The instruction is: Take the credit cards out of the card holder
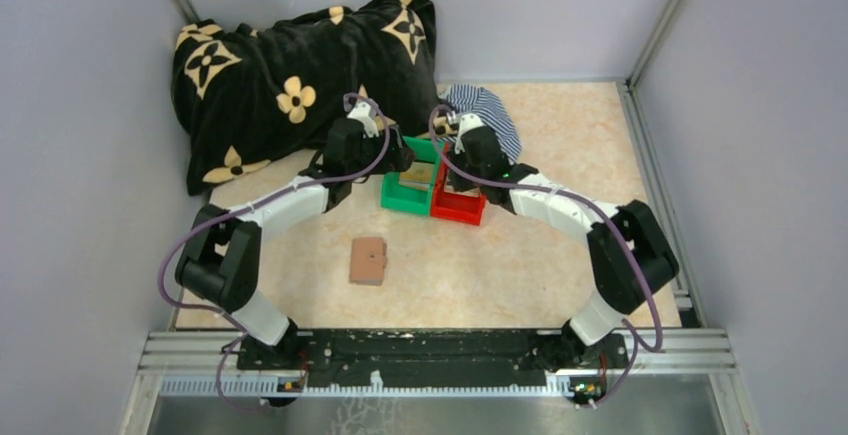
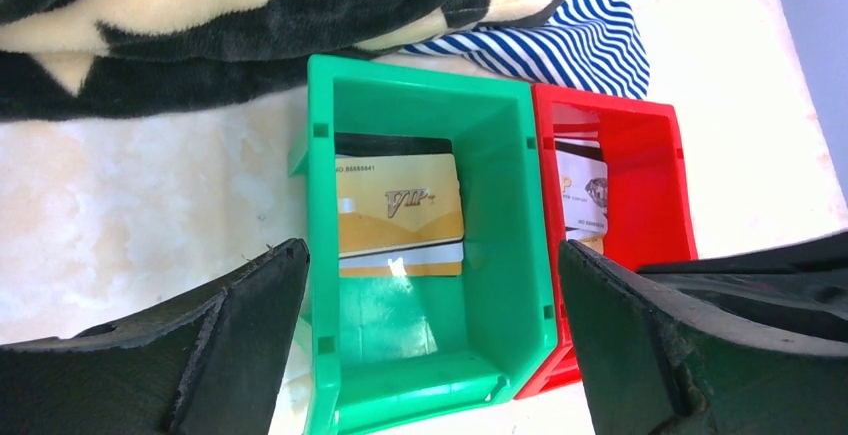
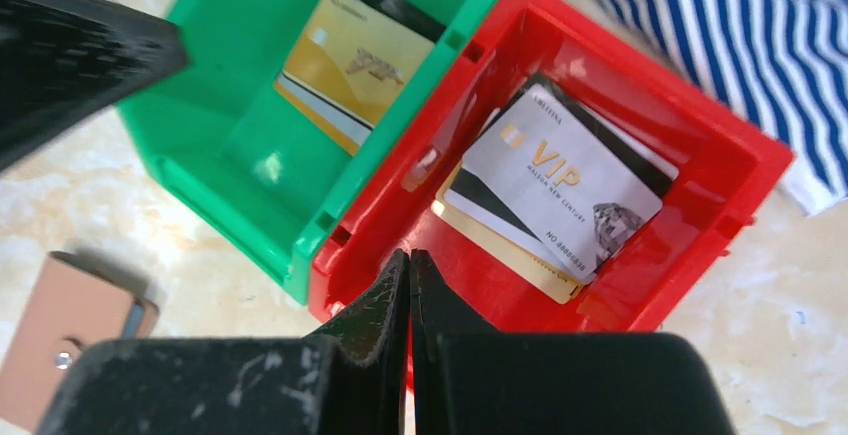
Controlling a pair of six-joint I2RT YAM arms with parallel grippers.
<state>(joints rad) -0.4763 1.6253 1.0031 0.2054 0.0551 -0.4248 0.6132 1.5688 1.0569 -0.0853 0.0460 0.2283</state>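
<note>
Top camera view: the brown card holder (image 1: 368, 260) lies flat on the worktop (image 1: 500, 265). It looks folded shut. It sits alone, near the arms' bases and well apart from both sets of fingers.

The credit cards (image 2: 398, 210) are not in it. They lie in two small bins near the back. The green bin (image 2: 330, 255) has a gold card on top of a dark one. The red bin (image 3: 700, 145) has a grey card (image 3: 560, 190) on top of a few more. The bins touch side by side, I think so each arm can reach its own one.

The left fingers (image 2: 230, 345) are spread wide above the green bin, one on each side of it. They hold nothing. The right fingers (image 3: 410, 335) are pressed together with nothing between them, over the near wall of the red bin.

No card is in any fingers. I can't see inside the card holder, so I can't tell if one is left in there. It looks like the job is nearly done or done.

A black flower blanket (image 1: 290, 75) and a striped cloth (image 1: 490, 110) lie behind the bins.
</note>
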